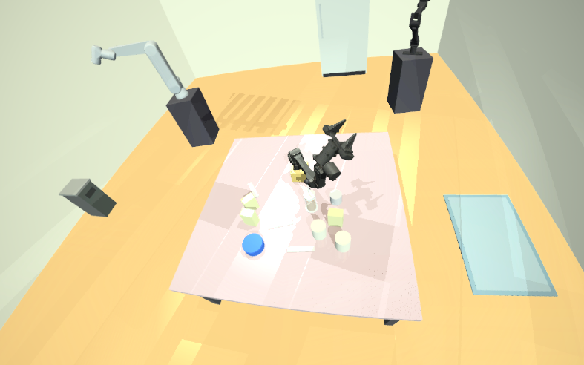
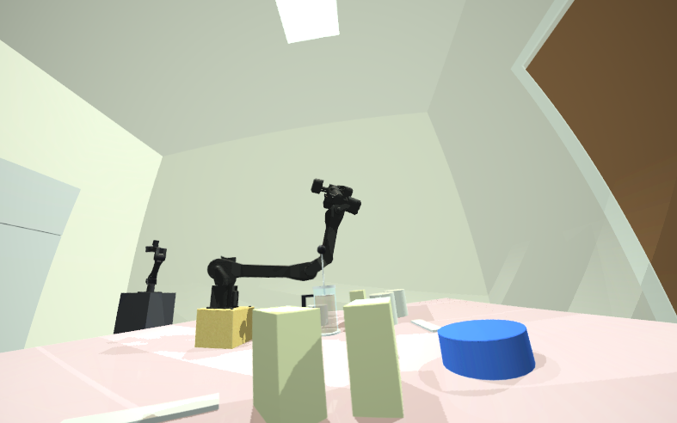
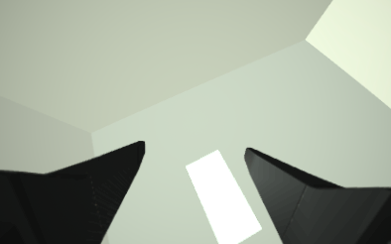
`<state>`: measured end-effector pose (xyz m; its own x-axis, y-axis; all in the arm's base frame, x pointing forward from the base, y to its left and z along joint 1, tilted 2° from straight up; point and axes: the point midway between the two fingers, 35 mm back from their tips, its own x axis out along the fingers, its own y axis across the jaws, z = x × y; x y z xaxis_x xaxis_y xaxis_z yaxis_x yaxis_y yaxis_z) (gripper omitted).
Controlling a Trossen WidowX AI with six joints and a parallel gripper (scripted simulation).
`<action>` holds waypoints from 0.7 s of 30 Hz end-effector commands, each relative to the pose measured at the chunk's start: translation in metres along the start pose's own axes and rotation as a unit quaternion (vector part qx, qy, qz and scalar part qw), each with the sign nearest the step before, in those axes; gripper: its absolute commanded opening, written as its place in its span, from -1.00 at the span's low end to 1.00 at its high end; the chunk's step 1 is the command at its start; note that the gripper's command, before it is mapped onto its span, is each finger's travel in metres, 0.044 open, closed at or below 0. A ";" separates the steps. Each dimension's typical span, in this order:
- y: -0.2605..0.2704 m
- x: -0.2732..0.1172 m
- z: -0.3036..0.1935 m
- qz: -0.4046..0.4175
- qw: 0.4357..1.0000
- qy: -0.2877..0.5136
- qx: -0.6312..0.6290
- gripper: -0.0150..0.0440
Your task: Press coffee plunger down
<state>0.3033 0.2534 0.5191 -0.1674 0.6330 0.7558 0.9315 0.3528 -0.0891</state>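
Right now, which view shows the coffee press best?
The exterior view: the coffee press stands upright on the table, seen side-on with its handle and thin plunger rod under the arm's elbow. The top view shows it small, from above, close by the arm. The wrist view shows only the open gripper and ceiling.

arm base: sits on a block in the surface's far half
press: just in front of that block
tub: near side, right of two cartons

Arm raised high, jaws wide apart, pointing at ceiling
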 end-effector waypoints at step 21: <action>-0.214 0.067 0.009 -0.254 0.955 0.149 -0.034 1.00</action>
<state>0.1357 0.2468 0.5722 -0.4598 0.2954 0.8375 0.8257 0.4892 0.2808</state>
